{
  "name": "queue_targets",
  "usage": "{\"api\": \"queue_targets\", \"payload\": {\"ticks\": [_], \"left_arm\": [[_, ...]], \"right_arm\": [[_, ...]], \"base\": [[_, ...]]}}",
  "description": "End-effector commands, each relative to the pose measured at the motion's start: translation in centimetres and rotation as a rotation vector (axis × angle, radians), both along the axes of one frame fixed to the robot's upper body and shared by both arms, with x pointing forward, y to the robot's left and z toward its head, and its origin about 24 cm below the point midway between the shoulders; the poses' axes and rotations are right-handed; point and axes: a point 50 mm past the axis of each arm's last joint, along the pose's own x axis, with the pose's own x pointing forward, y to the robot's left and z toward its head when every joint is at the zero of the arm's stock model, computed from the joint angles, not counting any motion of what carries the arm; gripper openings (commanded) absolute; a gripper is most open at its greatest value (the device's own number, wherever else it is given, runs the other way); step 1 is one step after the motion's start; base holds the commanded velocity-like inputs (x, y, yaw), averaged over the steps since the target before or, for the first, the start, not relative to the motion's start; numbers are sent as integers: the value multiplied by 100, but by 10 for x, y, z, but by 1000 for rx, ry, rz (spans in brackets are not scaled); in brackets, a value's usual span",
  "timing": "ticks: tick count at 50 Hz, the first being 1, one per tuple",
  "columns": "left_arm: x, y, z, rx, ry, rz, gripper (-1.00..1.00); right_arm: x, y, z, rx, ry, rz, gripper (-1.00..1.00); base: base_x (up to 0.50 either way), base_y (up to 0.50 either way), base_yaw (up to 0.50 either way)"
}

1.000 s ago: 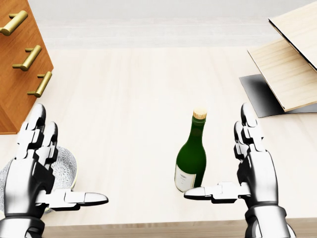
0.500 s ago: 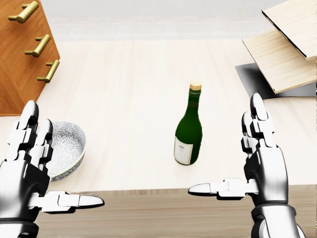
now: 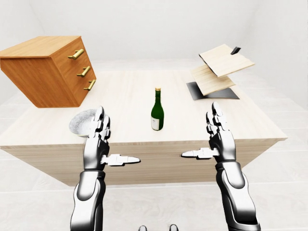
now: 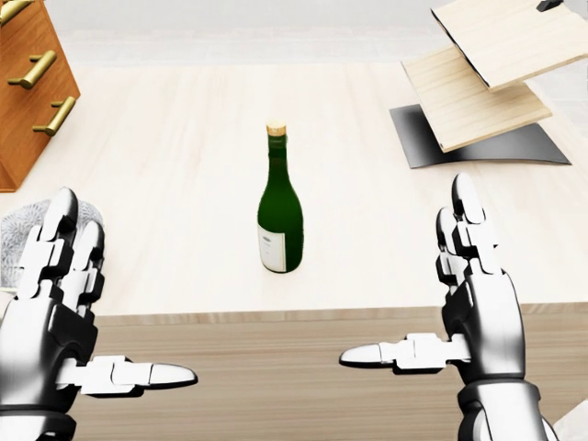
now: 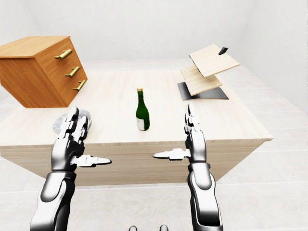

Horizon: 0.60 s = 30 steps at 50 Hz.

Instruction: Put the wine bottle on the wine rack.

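A green wine bottle (image 4: 281, 214) with a cork-coloured top and a pale label stands upright on the light wooden table (image 3: 130, 91), near the table's lower edge in the head view and roughly midway between the two raised hands. The left hand (image 4: 57, 303) is held up at the lower left of the head view, its fingers spread and straight, thumb pointing toward the centre, grasping nothing. The right hand (image 4: 469, 294) mirrors it at the lower right, likewise spread wide and empty, with its thumb pointing left. Both hands sit apart from the bottle, on the near side of the table edge. At the top right of the head view is the wine rack (image 4: 478, 78), made of tilted pale wooden boards over a dark base plate, well apart from the bottle. A patterned grey bowl (image 3: 83, 123) rests on the table just beside the left hand, and a brown wooden drawer chest (image 3: 48, 70) with brass handles sits tilted at the table's left.
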Motion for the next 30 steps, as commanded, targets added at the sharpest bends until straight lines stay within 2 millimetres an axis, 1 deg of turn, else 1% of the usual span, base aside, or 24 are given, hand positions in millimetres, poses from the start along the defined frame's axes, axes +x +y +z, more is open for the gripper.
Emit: {"api": "queue_targets", "payload": {"ticks": [1,15,20,21,23,24,30], "left_arm": [[0,0,-4,-6,19,-2,100],[-2,-1,-7,-5,32,-6,100],[-1,-1,-10,-6,43,-6,100],[0,0,-11,-6,47,-6,100],[0,0,-12,-6,52,-6,100],[0,0,-12,-7,54,-6,100],[1,0,-15,-8,65,-9,100]], "right_arm": [[-3,2,3,6,-14,14,100],[-4,5,4,17,-19,41,100],[-5,6,5,56,-23,58,100],[-6,8,7,88,-36,98,100],[-4,8,5,32,-23,58,100],[-4,8,3,51,-16,68,100],[-1,8,2,56,-11,70,100]], "base": [[0,-50,0],[0,-50,0],[0,-50,0],[0,-19,0],[0,0,0],[0,0,21],[0,0,50]]}}
